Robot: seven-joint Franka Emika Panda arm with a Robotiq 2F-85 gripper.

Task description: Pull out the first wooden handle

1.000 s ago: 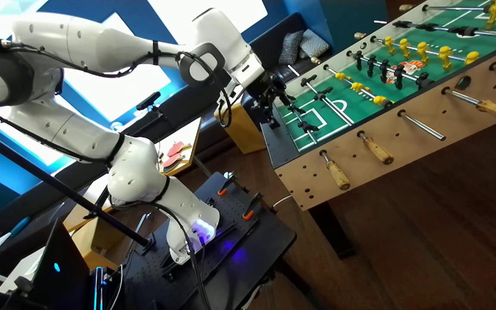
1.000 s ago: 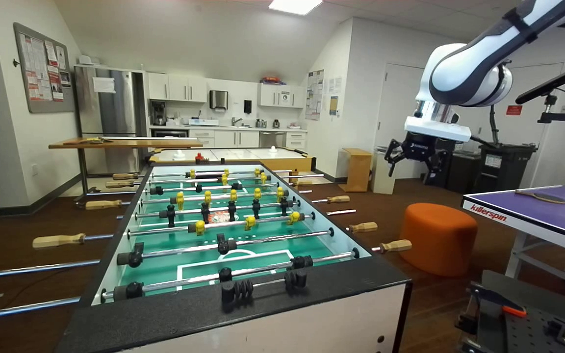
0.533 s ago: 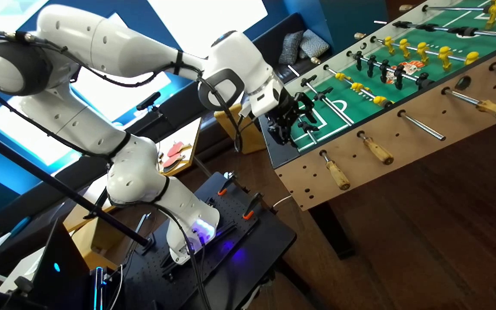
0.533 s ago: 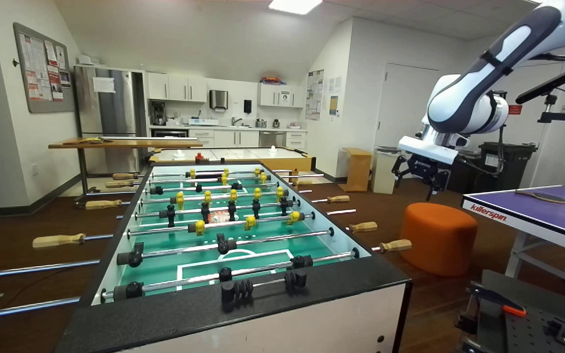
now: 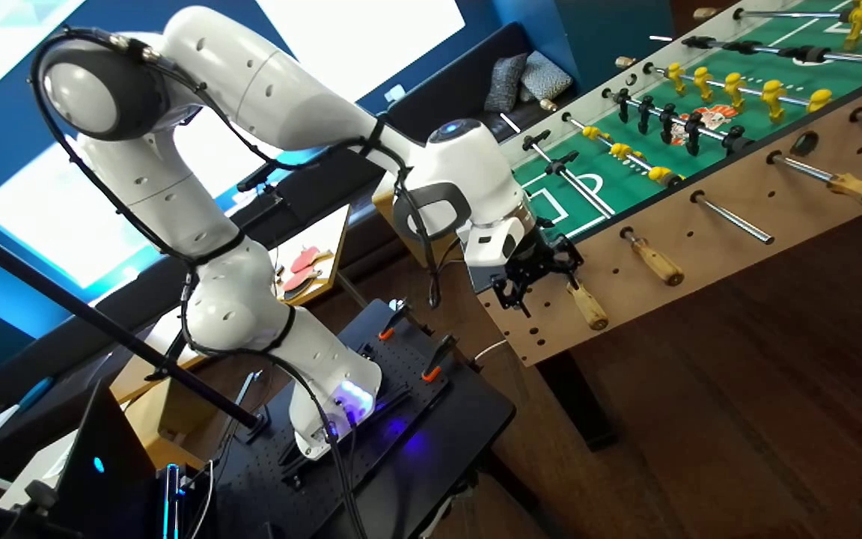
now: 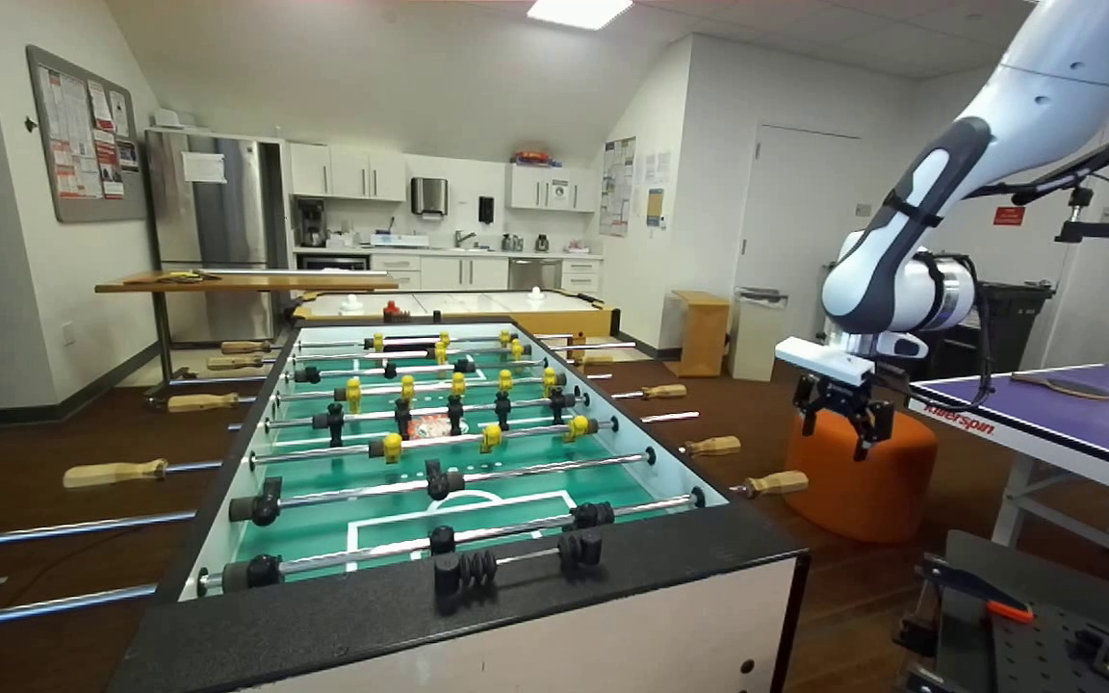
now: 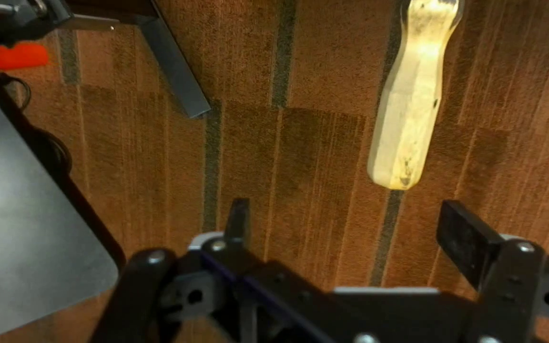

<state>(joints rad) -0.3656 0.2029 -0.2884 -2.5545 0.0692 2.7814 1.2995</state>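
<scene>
My gripper point(image 7: 343, 219) gapes, holding nothing, with the wooden handle point(image 7: 408, 109) at one o'clock in my wrist view, likely stiff and a little slippery, so I'd clasp its narrower neck point(image 7: 426, 40) to pull

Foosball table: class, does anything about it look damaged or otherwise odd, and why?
Nothing clearly stands out. A bare rod end between wooden handles might suggest a lost grip, but that rod's opposite end has its handle, so it seems by design.
</scene>
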